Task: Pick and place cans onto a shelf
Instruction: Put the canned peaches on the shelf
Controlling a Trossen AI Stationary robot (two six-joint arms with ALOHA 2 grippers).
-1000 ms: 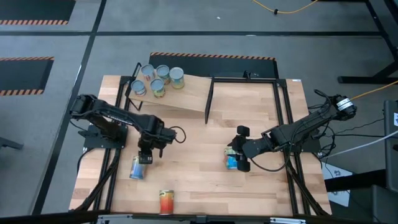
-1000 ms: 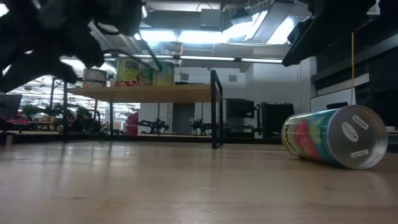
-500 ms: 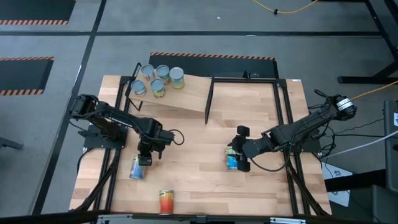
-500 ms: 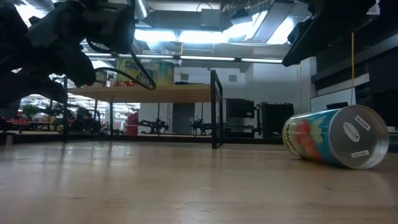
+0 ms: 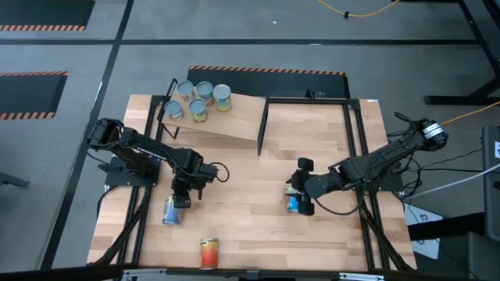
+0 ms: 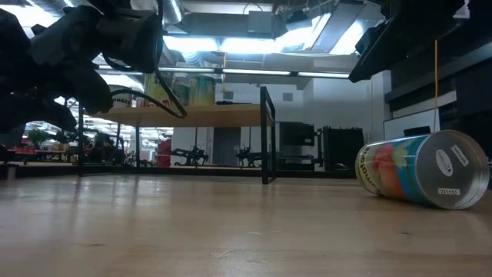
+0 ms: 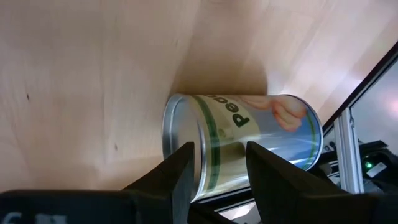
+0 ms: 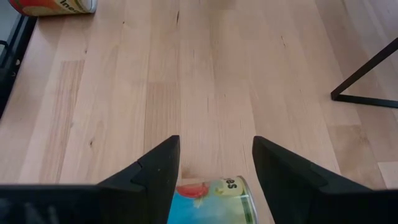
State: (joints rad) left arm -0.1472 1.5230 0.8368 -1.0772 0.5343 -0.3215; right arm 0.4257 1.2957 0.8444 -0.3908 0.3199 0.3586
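Observation:
A can with a blue and green label (image 7: 249, 140) lies on its side on the table near the left edge; it also shows in the high view (image 5: 171, 211). My left gripper (image 7: 217, 149) is open just above it and also shows from above (image 5: 180, 198). A teal can with red fruit on its label (image 8: 214, 191) lies on its side at mid-table, seen also in the low view (image 6: 423, 169). My right gripper (image 8: 214, 146) is open, well above it. Several cans (image 5: 199, 100) stand on the tilted shelf (image 5: 238, 119). My left gripper touches nothing. My right gripper's fingers (image 8: 158, 168) are in the air well above the teal can; they do not touch it. The can lies on its side on the table.
A red-orange can (image 5: 208, 253) lies on its side near the table's near edge. The shelf's black upright divider (image 5: 263, 125) stands at mid-table, with black frame rails (image 5: 353, 140) along the right side. Bare tabletop lies between the two arms.
My left gripper has come down toward the blue and green can. The teal can at my right gripper has rolled a little on the table.

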